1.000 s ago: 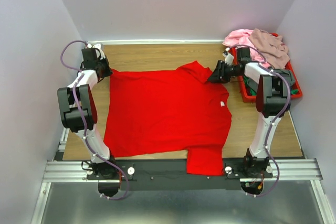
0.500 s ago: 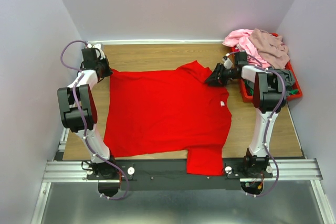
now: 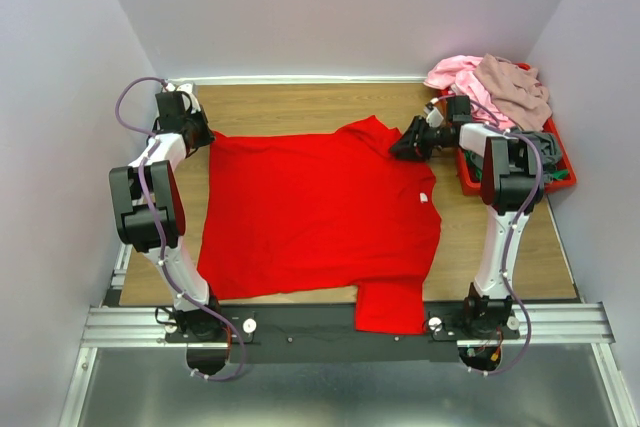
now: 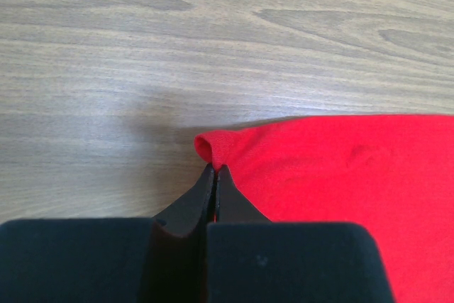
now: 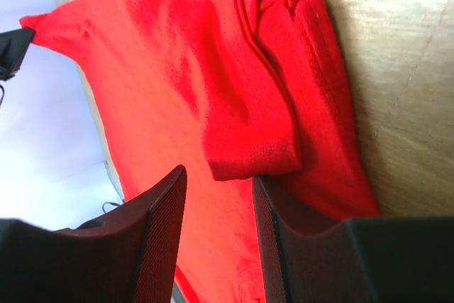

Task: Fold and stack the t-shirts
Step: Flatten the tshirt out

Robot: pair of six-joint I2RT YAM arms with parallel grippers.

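1. The red t-shirt (image 3: 320, 212) lies flat on the desk (image 3: 300, 107), one sleeve over the near edge.
2. Far left corner: left fingers (image 4: 188, 211) closed on hem, thin pinch; may slip.
3. At bunched far sleeve, right fingers (image 5: 159, 225) open; may catch doubled layers.

Red short-sleeved fabric t-shirt (image 3: 320, 212) flat on wooden table (image 3: 300, 102), one sleeve over the near edge. Left gripper (image 4: 215, 172) at its far-left corner, right gripper (image 5: 218, 175) at its far-right sleeve. Right of it, red plastic tray (image 3: 565, 175); pink and mauve shirts (image 3: 490, 82) heaped on tray's far end.
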